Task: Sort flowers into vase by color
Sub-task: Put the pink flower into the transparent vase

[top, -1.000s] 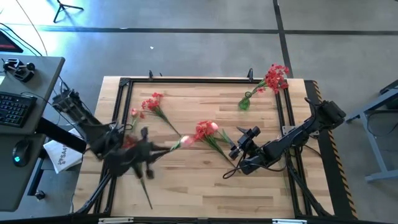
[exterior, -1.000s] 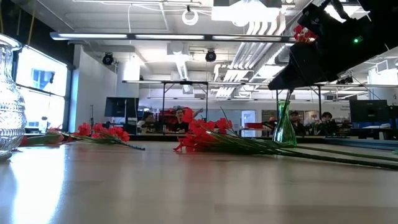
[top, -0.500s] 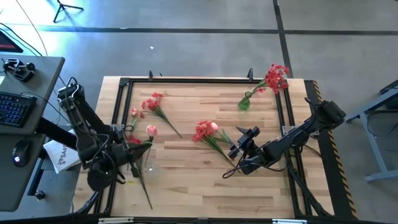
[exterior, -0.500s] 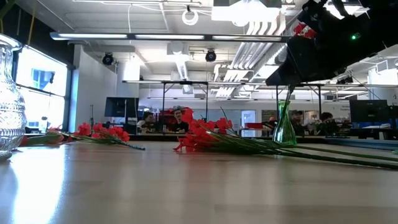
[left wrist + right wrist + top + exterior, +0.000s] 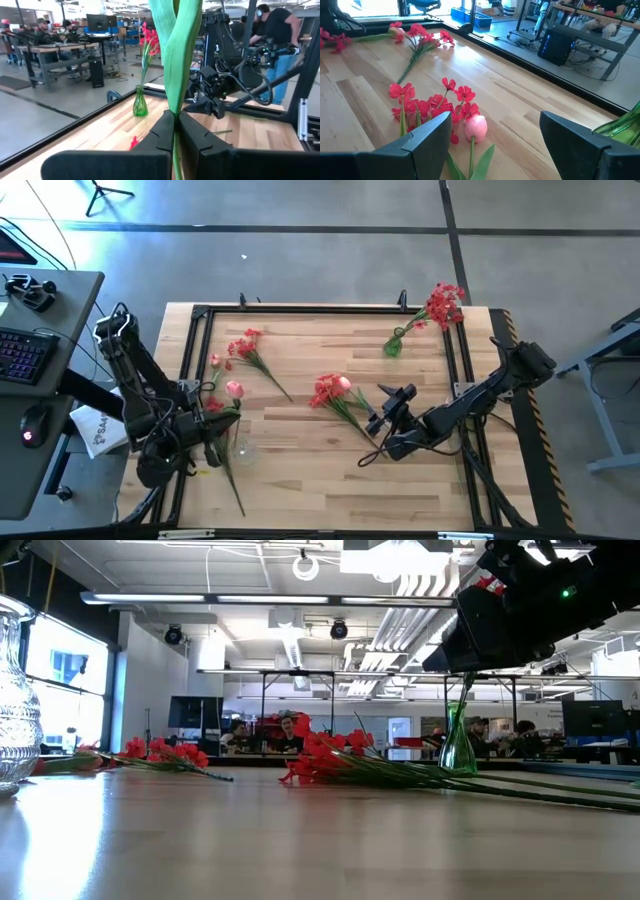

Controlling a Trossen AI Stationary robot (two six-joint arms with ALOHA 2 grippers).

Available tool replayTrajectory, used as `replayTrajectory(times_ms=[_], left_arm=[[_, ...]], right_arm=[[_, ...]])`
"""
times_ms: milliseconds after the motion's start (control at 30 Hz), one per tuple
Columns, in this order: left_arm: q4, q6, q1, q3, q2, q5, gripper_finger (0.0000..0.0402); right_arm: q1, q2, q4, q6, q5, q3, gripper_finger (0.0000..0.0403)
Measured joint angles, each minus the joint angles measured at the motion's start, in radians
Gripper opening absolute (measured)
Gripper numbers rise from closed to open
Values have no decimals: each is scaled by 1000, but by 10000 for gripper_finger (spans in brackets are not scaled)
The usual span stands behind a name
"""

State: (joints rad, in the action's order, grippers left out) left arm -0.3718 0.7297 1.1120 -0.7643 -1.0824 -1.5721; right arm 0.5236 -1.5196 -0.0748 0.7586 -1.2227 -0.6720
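Note:
A pink tulip with its bud (image 5: 234,389) is in my shut left gripper (image 5: 215,428) at the table's left side, beside a clear cut-glass vase (image 5: 240,446) (image 5: 12,690). My right gripper (image 5: 383,412) (image 5: 494,120) hovers open beside a pile of red flowers (image 5: 328,390) with one pink tulip (image 5: 477,127), all lying flat on the wood. A second red bunch (image 5: 245,345) lies far left. A green vase (image 5: 392,346) (image 5: 458,745) at the far right holds red blossoms (image 5: 442,304). My left gripper (image 5: 175,116) pinches the pink tulip's green stem (image 5: 174,107) between its two fingers, just below the long leaves (image 5: 175,45). The leaves and stem run on past the fingertips. The bud is out of the wrist view, and the stem's lower end is hidden behind the fingers.
Black rails (image 5: 330,308) frame the wooden table. A thin stem-like line (image 5: 233,485) lies near the near-left corner. Bare wood (image 5: 310,470) stretches along the near edge. People sit at benches in the room behind (image 5: 285,730), and a desk with a keyboard (image 5: 25,350) stands to the left.
My left gripper has swung from the table's middle back toward the left edge, carrying the pink tulip with it. The bud, first beside the central pile, now stands next to the clear vase. The last half second shows only a small further shift left.

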Motion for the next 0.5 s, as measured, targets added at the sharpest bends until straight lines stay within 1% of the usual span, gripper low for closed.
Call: replayTrajectory(times_ms=[100, 233, 400, 500], left_arm=[[2, 0, 2, 0, 0, 0, 6], [0, 0, 2, 0, 0, 17, 27], [0, 0, 2, 0, -1, 77, 64], [1, -15, 2, 0, 3, 132, 83]], right_arm=[[0, 0, 8, 0, 0, 0, 298], [0, 0, 13, 0, 0, 0, 298], [0, 0, 13, 0, 0, 0, 298], [0, 0, 13, 0, 0, 0, 298]])
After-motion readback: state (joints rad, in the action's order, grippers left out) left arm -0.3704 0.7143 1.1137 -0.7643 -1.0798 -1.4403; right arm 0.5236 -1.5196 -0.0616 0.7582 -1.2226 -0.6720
